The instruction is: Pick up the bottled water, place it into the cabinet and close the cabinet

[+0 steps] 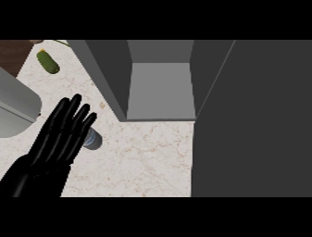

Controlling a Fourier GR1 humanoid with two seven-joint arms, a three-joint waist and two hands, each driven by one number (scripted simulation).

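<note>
While the cabinet (159, 90) stands open with its door (261, 120) swung wide, the left hand (56, 143) hovers with straight fingers, holding nothing, over the bottled water (93, 139) on the counter (145, 162); likely light, smooth and slippery, best wrapped round the middle.

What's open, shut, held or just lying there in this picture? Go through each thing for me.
Cabinet: open, its inside bare as far as shows.
Cabinet door: swung wide open.
Bottled water: on the counter, mostly hidden behind the hand, not held.
Left hand: open, fingers straight, above the bottle.
Cucumber: lying on the counter, untouched.
Right hand: not in view.
</note>
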